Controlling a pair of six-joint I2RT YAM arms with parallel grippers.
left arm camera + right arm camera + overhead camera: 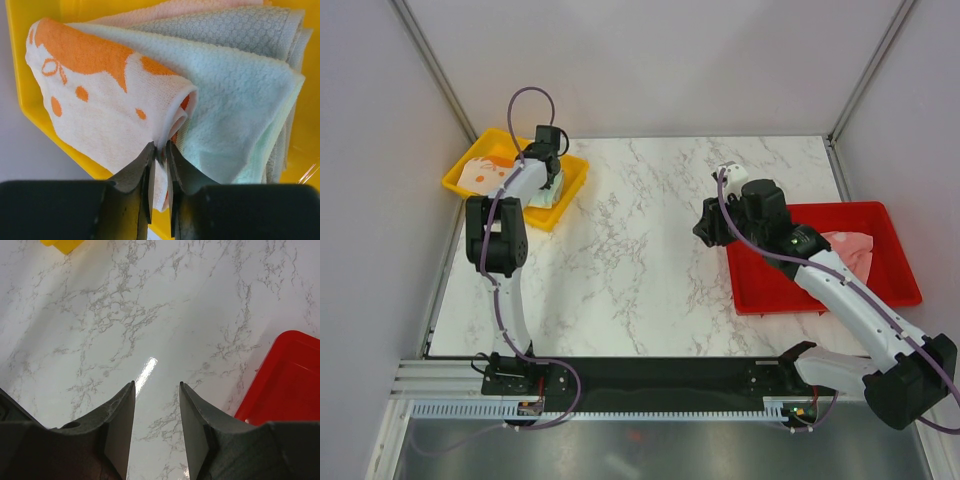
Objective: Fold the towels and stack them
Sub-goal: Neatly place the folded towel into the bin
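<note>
"So, what does the yellow tray [575, 175] hold?"

"Four layered towels: cream-and-orange towel [100, 100], mint towel [235, 110], grey towel [225, 30], pale pink towel [175, 7]. The left claw [160, 146] pinches the cream one's folded edge."

"And the red tray [770, 290]?"

"One loose pink towel [850, 252], towards its right side. The right claw [157, 386] hangs spread over the marble surface [650, 250], beside the red rim. The trays sit well apart."

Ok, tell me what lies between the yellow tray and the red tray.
Only bare marble table between the yellow tray and the red tray, per the top external view; the open right gripper hangs above it.
</note>
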